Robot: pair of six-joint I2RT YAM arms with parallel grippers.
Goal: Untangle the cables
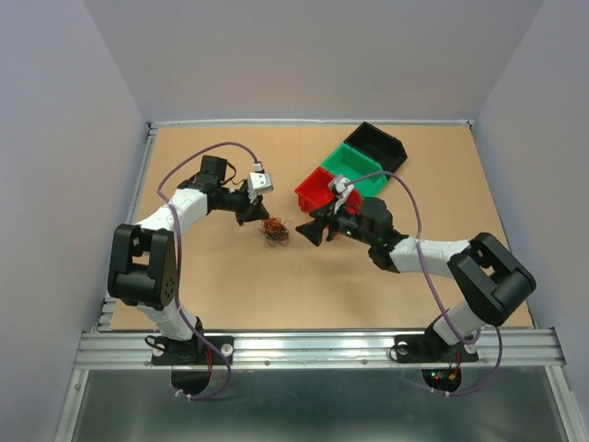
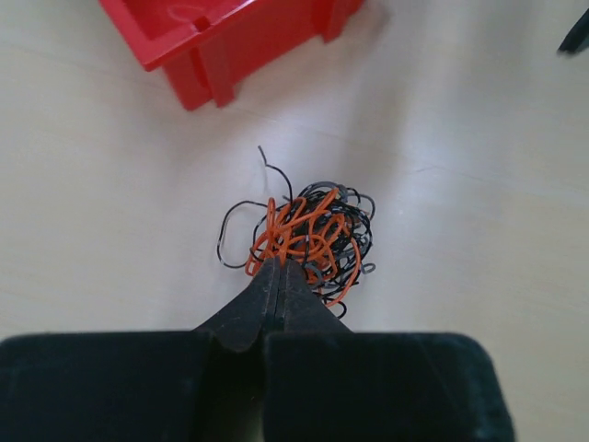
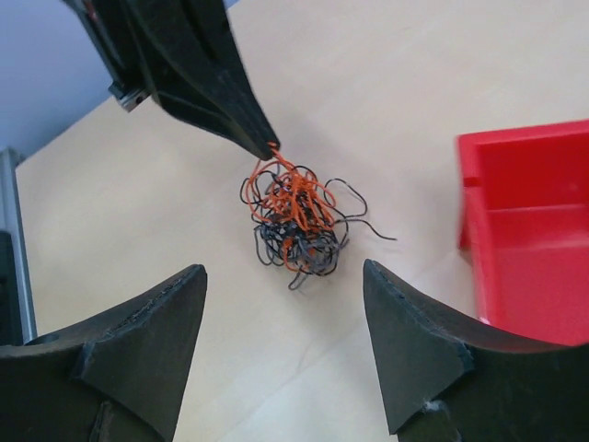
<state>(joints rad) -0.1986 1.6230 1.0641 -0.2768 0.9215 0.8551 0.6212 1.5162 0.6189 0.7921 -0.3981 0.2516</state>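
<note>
1 tangled clump of cables hangs above the table near the red bin, left gripper pinching its orange strands at the edge, apparently as an anchor, while right gripper, jaws spread, faces it, likely to draw another strand free.

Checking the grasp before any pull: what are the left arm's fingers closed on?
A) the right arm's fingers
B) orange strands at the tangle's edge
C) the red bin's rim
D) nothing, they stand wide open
B: the left arm's fingers meet on orange loops of the cables, away from the red bin.
</note>
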